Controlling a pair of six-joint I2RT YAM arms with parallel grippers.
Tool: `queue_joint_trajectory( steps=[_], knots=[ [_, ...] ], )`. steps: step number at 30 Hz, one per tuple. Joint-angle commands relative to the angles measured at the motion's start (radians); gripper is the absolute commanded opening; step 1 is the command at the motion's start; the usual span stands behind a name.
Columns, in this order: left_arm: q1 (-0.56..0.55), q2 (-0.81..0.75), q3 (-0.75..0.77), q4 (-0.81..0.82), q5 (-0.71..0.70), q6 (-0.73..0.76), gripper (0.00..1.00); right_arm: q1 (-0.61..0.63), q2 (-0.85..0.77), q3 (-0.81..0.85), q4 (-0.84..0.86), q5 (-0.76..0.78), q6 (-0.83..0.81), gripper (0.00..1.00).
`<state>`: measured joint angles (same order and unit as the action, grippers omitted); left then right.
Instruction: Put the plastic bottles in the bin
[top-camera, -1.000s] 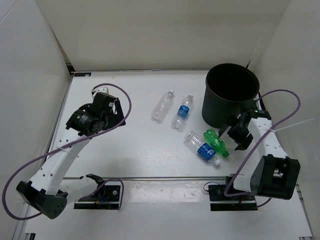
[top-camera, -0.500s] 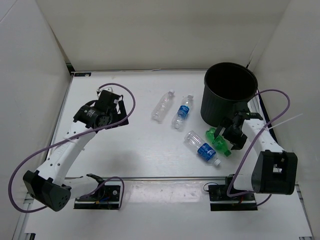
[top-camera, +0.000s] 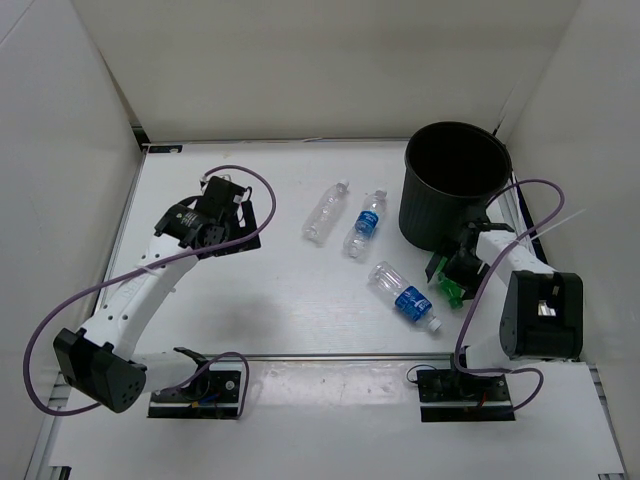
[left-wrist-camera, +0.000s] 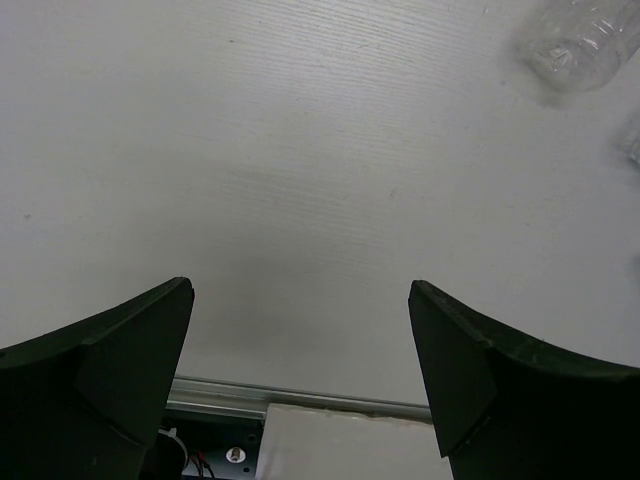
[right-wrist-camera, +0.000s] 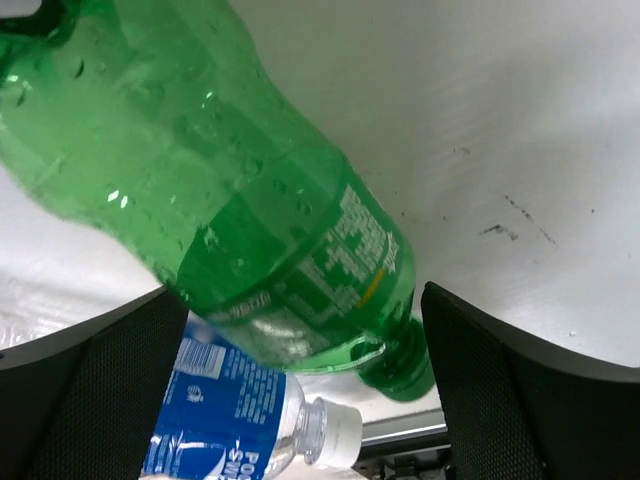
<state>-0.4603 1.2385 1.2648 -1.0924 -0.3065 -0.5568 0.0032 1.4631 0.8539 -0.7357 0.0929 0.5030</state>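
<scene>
The left gripper (left-wrist-camera: 300, 295) hangs above bare white table (top-camera: 260, 300) on the left side, its two dark fingers spread wide with nothing between them. To its right, near the middle of the table, a clear unlabelled bottle (top-camera: 322, 212) lies on its side with its white cap pointing away from the arms. Just beside it lies a clear bottle with a blue label (top-camera: 366, 224), roughly parallel to it and not touching it. The writing on that label is too small to read.

Nearer the arms and further right, a second blue-labelled bottle (top-camera: 405, 296) lies at a slant, its white cap toward the near edge. The right wrist view shows white lettering on its blue band, but only a fragment, not enough to make out a name.

The green bottle (right-wrist-camera: 270, 220) lies on the table right beside it. Its green label carries fine white print and a small yellow mark, none of it legible. The right gripper (right-wrist-camera: 300, 305) straddles this bottle, jaws parted, one on each side and not clamped. The black ribbed bin (top-camera: 455, 185) stands upright just behind.
</scene>
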Motion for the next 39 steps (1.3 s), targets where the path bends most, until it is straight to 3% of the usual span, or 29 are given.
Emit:
queue_joint_trajectory(
  steps=[1, 8, 12, 18, 27, 33, 39],
  knots=[
    [0.003, -0.010, 0.041, -0.003, 0.000, 0.015, 1.00, 0.007, 0.017, -0.009, 0.030, 0.014, -0.001, 0.97],
    [0.003, -0.010, 0.032, -0.012, 0.000, 0.015, 1.00, -0.003, 0.037, -0.010, 0.009, 0.024, 0.063, 0.65],
    [0.003, -0.010, 0.031, -0.012, 0.000, 0.015, 1.00, -0.003, 0.037, -0.010, -0.040, 0.024, 0.086, 0.34],
    [0.003, -0.030, 0.001, 0.009, 0.010, -0.005, 1.00, -0.003, -0.036, -0.029, -0.128, 0.011, 0.138, 0.00],
    [0.003, -0.053, -0.041, 0.049, 0.040, -0.014, 1.00, 0.050, -0.171, 0.033, -0.290, -0.002, 0.216, 0.00],
    [0.003, -0.053, -0.050, 0.077, 0.058, -0.014, 1.00, 0.050, -0.317, 0.224, -0.491, -0.002, 0.301, 0.00],
    [0.003, -0.053, -0.081, 0.097, 0.081, -0.014, 1.00, 0.070, -0.398, 0.408, -0.617, -0.102, 0.407, 0.00]
  ],
)
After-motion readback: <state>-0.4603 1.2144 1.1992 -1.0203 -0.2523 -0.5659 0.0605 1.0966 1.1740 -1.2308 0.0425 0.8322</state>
